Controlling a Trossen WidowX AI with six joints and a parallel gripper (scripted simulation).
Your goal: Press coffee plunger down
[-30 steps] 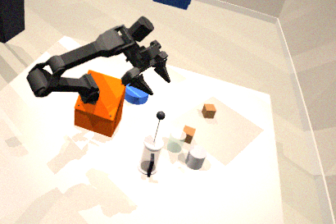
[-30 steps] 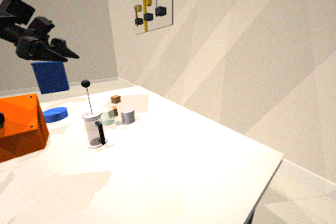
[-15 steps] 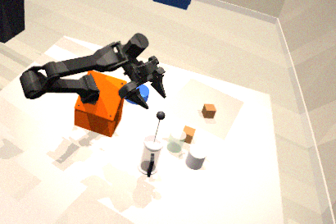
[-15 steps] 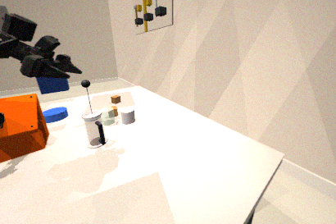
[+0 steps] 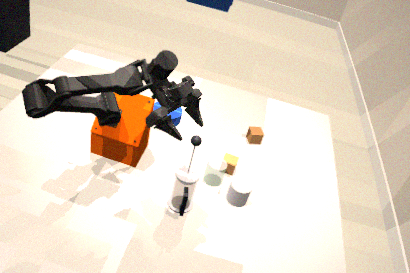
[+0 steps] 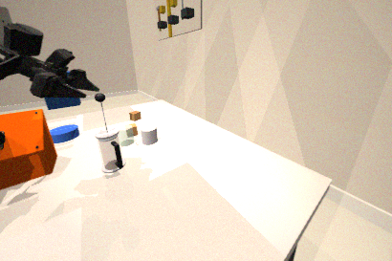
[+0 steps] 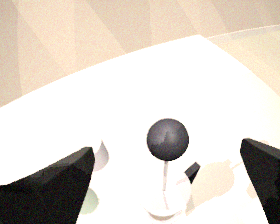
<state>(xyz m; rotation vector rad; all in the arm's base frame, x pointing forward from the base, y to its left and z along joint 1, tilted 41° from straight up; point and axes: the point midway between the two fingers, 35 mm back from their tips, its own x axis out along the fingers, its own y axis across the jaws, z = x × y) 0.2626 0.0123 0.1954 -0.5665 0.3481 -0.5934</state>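
Black and round, the plunger knob (image 5: pixel 196 140) stands high on its thin metal rod (image 5: pixel 190 157) above the clear glass coffee press with a dark side handle (image 5: pixel 183 194), so the plunger is fully raised and the pressing has not begun. The press sits upright on the white counter (image 6: pixel 229 186), in its inner part, nearer the wall-side edge than the open front edge, beside a pale green cup (image 5: pixel 215 174), a grey cylinder (image 5: pixel 238 192) and a small yellow-and-tan block (image 5: pixel 230 162). An orange-brown cube (image 5: pixel 254 135) lies farther toward the far edge.

The dark parallel-jaw gripper (image 5: pixel 183 118) hangs just short of the knob and a little above it, jaws spread wide with nothing between them. In the wrist view the knob (image 7: pixel 168 140) lies between the two dark fingertips, slightly right of centre.

The risks, as I judge them, come from the tall rod. A push landing off the knob's top, or angled rather than straight down, would lever the narrow press sideways and tip or slide it into the neighbouring cups. A fingertip catching the knob from the side during the approach would do the same. Closing hard on the round knob could let it squirt out, and pulling away before the jaws reopen could drag the press.
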